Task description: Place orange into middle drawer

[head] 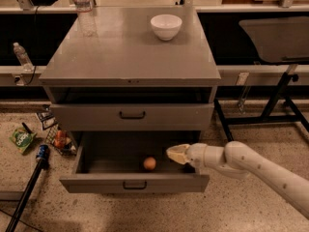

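The orange (pixel 149 163) lies on the floor of the open middle drawer (pixel 134 183), near its front centre. The drawer is pulled out below the shut grey drawer front (pixel 132 116) under the tabletop. My gripper (pixel 176 154) is over the right part of the drawer, a little to the right of the orange and above it, not touching it. My white arm (pixel 251 168) reaches in from the lower right.
A white bowl (pixel 166 26) and a clear water bottle (pixel 84 8) stand on the grey cabinet top (pixel 130 52). Snack bags, a can (pixel 60 138) and a dark pole (pixel 24 197) lie on the floor at left. A black table frame (pixel 275 100) stands at right.
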Controlling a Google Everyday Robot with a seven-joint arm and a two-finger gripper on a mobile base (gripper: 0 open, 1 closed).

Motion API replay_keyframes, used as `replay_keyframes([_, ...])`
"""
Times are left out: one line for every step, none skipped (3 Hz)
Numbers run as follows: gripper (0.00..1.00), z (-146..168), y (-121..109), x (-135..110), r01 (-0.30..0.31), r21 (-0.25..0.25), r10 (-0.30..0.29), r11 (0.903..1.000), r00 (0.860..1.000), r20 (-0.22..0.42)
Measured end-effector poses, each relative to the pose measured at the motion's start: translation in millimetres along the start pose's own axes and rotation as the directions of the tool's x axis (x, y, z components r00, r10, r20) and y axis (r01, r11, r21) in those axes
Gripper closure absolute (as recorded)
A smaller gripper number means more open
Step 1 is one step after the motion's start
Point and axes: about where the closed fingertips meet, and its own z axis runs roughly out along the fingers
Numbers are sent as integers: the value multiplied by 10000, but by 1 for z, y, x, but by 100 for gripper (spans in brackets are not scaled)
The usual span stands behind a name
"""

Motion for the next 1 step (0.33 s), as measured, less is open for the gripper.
replay_keyframes([84, -13, -2, 3, -66, 79, 66, 9999, 10000, 69])
